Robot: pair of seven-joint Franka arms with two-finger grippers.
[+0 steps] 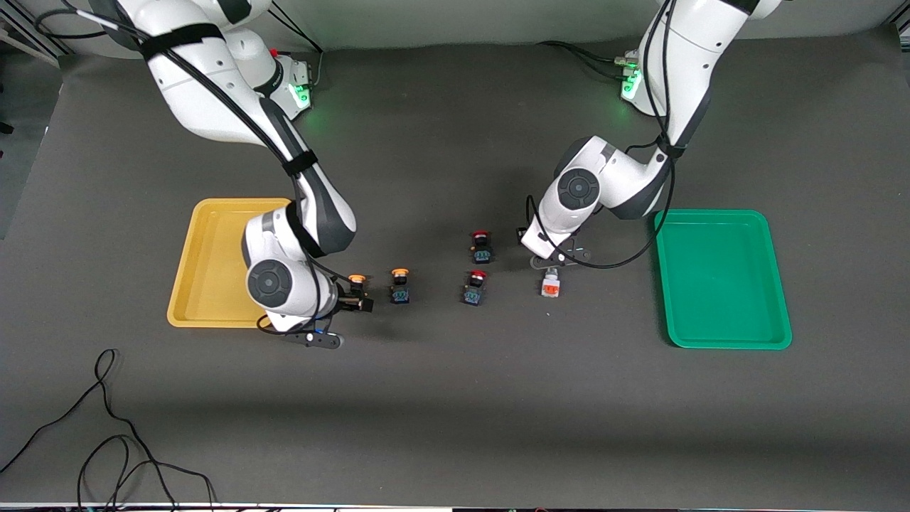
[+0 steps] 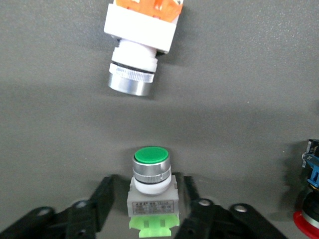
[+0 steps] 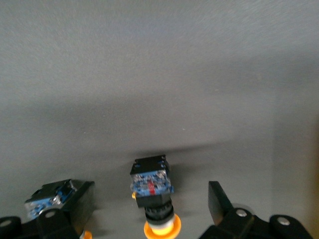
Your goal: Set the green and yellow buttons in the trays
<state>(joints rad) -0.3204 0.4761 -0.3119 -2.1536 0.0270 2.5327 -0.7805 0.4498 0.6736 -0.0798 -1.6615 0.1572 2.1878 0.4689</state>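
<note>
From my station I see the right tool (image 1: 353, 297) in the air above the desk (image 1: 455, 398) beside the yellow tray (image 1: 206, 284), its fingers (image 3: 219, 201) spread wide around a yellow-capped button (image 3: 152, 186) without touching it. A second yellow button (image 1: 399, 286) stands just beside it, toward the left arm's end. Next along comes a red-capped button (image 1: 474, 287), then an orange-marked white button (image 1: 550, 286) lying on its side. Farther from the front camera, a second red button (image 1: 481, 246) stands. The left tool (image 1: 554, 262) sits just above the orange-marked one, fingers (image 2: 102, 199) released on either side of a green-capped white button (image 2: 151, 186), close but not gripping. The green tray (image 1: 721, 277) lies toward the left arm's end.
</note>
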